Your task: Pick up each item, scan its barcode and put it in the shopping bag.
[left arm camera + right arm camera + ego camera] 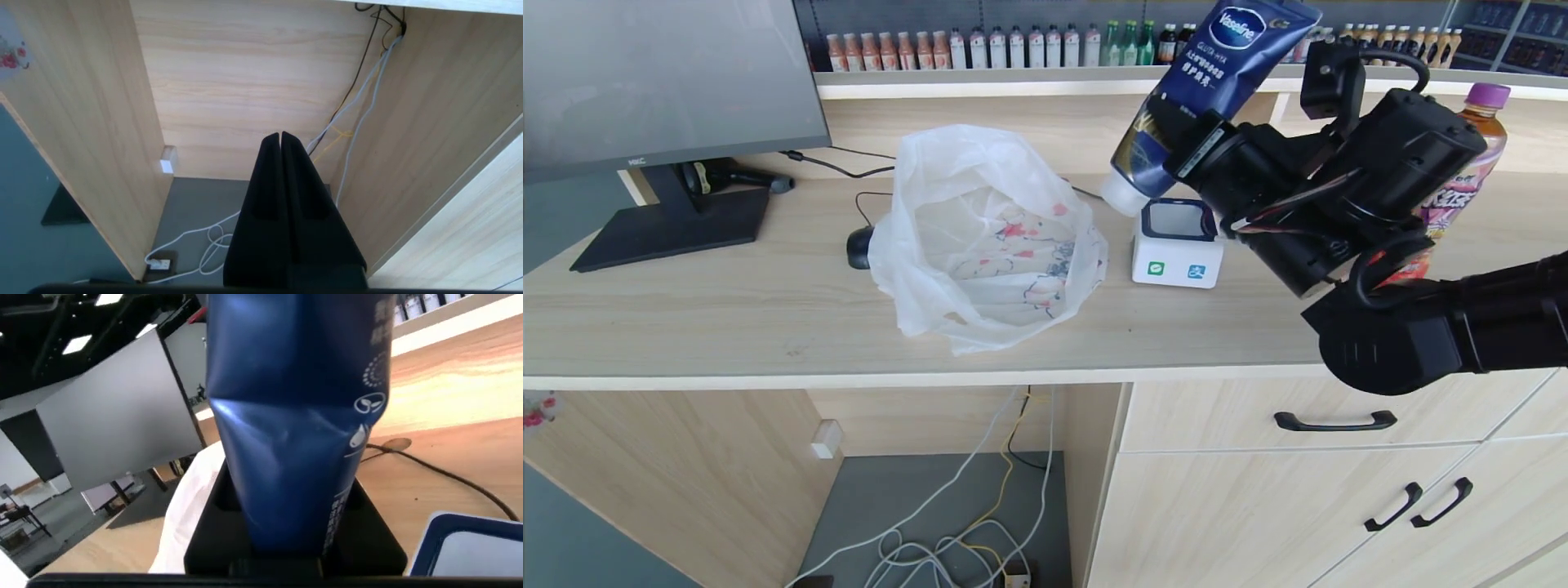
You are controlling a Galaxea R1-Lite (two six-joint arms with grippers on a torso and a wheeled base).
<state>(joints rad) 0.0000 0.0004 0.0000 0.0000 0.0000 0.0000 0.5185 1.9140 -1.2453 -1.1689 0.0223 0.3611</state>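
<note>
The dark blue plastic lotion tube (1217,90), its top cut off, hangs cap-down over the white cube scanner (1178,245), clamped in my right end effector (1186,151). The translucent white shopping bag (980,237) sits nearby on the wooden counter (727,318). My left end effector (282,163) is closed, empty.

Counter (727,327): shopping bag (980,237), scanner (1176,249), mouse (858,247), monitor (662,82), bottle (1462,196).
</note>
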